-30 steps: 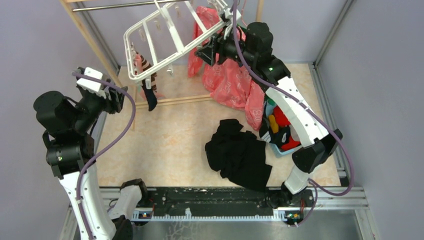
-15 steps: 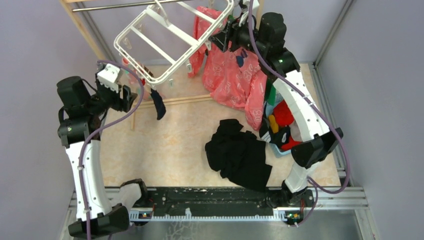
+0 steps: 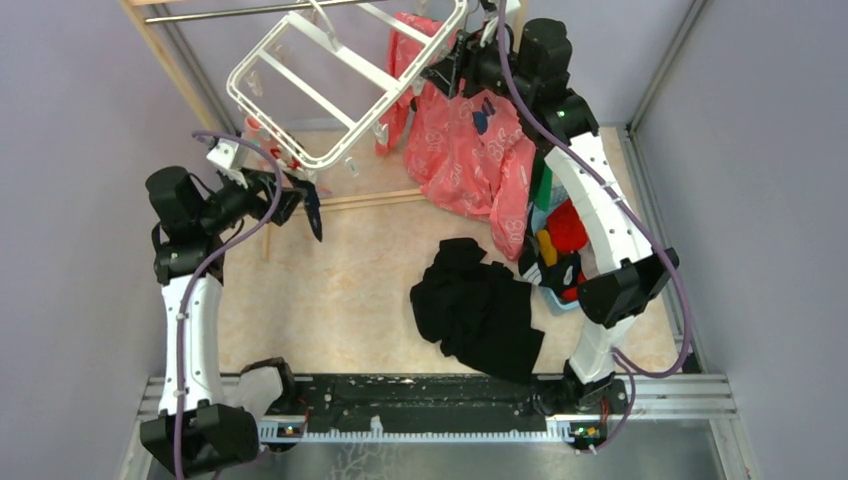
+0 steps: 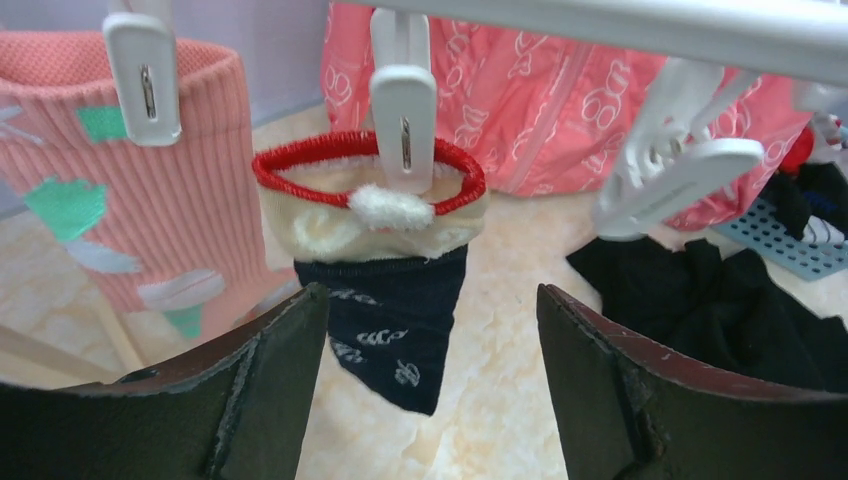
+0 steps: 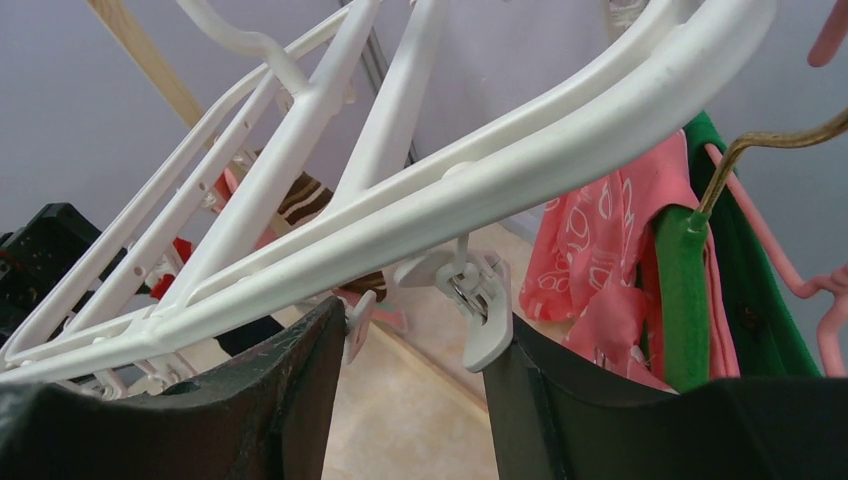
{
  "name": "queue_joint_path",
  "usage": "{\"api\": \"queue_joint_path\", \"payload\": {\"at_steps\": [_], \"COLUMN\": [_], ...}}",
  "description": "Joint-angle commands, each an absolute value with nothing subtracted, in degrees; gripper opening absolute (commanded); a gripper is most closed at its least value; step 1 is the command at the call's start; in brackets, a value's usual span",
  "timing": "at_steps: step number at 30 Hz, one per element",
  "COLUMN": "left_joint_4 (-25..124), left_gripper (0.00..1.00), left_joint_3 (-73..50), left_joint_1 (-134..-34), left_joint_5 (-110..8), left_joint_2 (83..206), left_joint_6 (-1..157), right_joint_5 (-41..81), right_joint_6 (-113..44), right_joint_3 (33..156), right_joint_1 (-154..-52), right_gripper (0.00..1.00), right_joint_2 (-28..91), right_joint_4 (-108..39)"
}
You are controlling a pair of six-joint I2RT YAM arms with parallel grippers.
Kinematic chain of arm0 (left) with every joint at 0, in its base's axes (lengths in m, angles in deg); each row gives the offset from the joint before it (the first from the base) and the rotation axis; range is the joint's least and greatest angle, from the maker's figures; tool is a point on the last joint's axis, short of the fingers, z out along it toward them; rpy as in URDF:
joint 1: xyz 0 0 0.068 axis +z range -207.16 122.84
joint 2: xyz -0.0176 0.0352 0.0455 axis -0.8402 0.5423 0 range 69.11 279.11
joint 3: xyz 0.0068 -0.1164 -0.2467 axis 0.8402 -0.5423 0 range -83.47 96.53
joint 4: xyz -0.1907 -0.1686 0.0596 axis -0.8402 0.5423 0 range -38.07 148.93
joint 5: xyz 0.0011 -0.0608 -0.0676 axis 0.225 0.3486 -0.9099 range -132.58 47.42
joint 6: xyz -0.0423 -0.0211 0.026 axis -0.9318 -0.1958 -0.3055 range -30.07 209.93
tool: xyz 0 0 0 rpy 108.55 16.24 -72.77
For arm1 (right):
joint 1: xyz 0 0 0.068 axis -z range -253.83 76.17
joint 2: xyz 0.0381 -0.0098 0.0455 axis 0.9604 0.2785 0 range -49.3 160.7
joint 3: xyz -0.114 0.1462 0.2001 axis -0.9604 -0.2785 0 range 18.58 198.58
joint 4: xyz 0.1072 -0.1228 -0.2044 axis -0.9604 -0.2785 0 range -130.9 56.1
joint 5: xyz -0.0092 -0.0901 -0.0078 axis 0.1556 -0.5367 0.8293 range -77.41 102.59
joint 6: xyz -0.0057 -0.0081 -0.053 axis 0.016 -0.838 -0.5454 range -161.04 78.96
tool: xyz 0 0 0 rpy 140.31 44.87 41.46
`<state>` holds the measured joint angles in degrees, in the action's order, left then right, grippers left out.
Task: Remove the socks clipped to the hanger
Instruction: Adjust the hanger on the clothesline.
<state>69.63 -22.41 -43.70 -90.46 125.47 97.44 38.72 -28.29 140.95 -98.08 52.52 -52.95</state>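
Note:
The white hanger (image 3: pixel 340 85) hangs tilted at the back, its right corner raised. A navy sock (image 3: pixel 313 210) with a red-trimmed cuff hangs from one of its clips; in the left wrist view this sock (image 4: pixel 390 310) sits beside a pink sock with green patches (image 4: pixel 130 200), also clipped. My left gripper (image 3: pixel 292 198) is open, its jaws either side of the navy sock's toe and just in front of it (image 4: pixel 430 400). My right gripper (image 3: pixel 447 75) is at the hanger's raised corner, jaws apart; the hanger's rim (image 5: pixel 480 190) lies across my fingertips and a clip (image 5: pixel 480 300) dangles between them.
A pink printed shirt (image 3: pixel 470 150) and a green garment (image 5: pixel 740 280) hang right of the hanger. A black cloth heap (image 3: pixel 480 310) lies mid-floor. A blue basket (image 3: pixel 560 298) with red and yellow socks sits under my right arm. A wooden stand (image 3: pixel 170 60) rises at the back left.
My left arm has swung down and to the right, bringing its gripper to the navy sock. The right gripper moved back and to the right, shifting the hanger's right corner with it, then held still.

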Motion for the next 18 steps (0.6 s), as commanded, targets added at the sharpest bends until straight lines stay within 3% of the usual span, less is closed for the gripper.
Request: {"api": "queue_joint_path", "payload": {"at_steps": [1, 11, 18], "left_joint_4": [53.58, 40.78, 39.74], "left_gripper": [0.81, 0.62, 0.30], "left_joint_3": [-25.71, -28.08, -29.35], "left_joint_1": [-43.65, -47.26, -47.33], "left_joint_5": [-92.29, -89.33, -89.68], "left_joint_2": [125.16, 130.18, 129.02], "left_joint_6": [87.47, 82.78, 82.82], "right_joint_5": [40.13, 41.74, 42.42], "right_joint_6": [-27.20, -27.56, -29.26], "right_joint_3": [145.13, 144.78, 143.65], "right_joint_1": [-97.91, -97.91, -97.91], "right_gripper": [0.52, 0.53, 0.54], "right_joint_2": [53.50, 52.52, 51.31], "right_joint_4": [-51.90, -53.11, -55.25]}}
